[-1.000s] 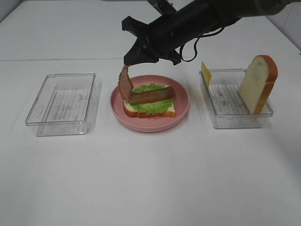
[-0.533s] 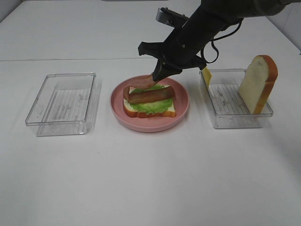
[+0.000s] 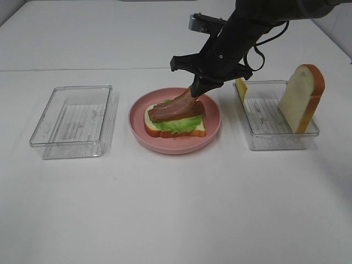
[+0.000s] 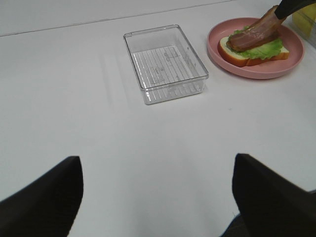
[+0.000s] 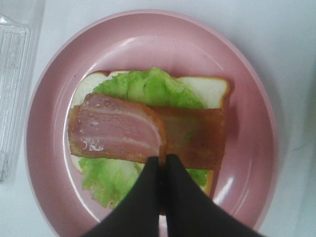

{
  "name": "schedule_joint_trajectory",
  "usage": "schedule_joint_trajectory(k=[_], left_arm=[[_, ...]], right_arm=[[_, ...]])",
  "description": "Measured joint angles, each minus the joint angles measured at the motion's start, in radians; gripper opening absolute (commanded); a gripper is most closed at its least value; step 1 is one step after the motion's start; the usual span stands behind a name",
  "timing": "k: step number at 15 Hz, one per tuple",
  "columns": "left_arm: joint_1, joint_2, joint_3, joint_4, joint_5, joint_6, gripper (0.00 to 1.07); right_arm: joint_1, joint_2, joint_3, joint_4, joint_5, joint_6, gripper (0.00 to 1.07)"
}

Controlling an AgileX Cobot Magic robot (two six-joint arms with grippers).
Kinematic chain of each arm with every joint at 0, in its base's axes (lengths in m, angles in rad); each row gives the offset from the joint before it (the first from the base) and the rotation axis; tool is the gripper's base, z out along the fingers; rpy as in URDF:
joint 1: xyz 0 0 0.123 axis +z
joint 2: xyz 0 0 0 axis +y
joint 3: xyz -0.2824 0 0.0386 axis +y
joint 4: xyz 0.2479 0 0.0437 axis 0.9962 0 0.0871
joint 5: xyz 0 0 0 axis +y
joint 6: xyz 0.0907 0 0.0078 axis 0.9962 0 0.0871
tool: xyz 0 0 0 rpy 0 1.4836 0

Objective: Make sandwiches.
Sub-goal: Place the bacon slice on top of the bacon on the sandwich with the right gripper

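Right gripper [image 3: 193,93]: pinched tight on one end of a brown bacon strip; the right wrist view shows its two dark fingertips [image 5: 148,182] pressed together on the strip's edge.
Right arm: black, reaching in over the plate from about 1 o'clock in the high view.
Held bacon strip [image 3: 177,104]: slopes down from the fingers, its raised end toward 1 o'clock and its lower end lying on the stack; seen from above [image 5: 116,131] it overlaps one end of the other strip.
Second bacon strip [image 5: 197,136]: lies flat across the lettuce.
Lettuce [image 3: 175,125]: ruffled green leaf spread over the bread, edges poking out.
Bottom bread slice [image 5: 210,88]: white with an orange-brown crust, flat in the middle of the plate.
Pink plate [image 3: 213,113]: round, at the centre of the white table [image 3: 165,209].
Right tray [image 3: 275,144]: clear plastic, at 3 o'clock from the plate, just beside it.
Upright bread slice [image 3: 300,99]: stands on edge in the right tray, leaning at the side away from the plate.
Cheese square [image 3: 241,86]: thin and yellow, propped at the right tray's corner nearest the gripper.
Left tray [image 3: 82,87]: clear plastic, at 9 o'clock from the plate.
Left gripper [image 4: 155,158]: fingers spread wide, nothing between them, above bare table well apart from the plate.
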Motion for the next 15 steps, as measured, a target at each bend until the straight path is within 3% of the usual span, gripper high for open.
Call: schedule_joint_trajectory(k=[1,2,5,7,15], left_arm=[[0.000,0.000,0.000,0.000,0.000,0.000,0.79],[0.000,0.000,0.000,0.000,0.000,0.000,0.79],[0.000,0.000,0.000,0.000,0.000,0.000,0.79],[0.000,0.000,0.000,0.000,0.000,0.000,0.79],[0.000,0.000,0.000,0.000,0.000,0.000,0.79]], right_arm=[[0.000,0.000,0.000,0.000,0.000,0.002,0.00],[0.000,0.000,0.000,0.000,-0.001,0.002,0.09],[0.000,0.000,0.000,-0.003,-0.008,0.002,0.51],[0.000,0.000,0.000,-0.025,-0.010,0.002,0.65],[0.000,-0.118,0.000,-0.185,0.006,0.026,0.65]])
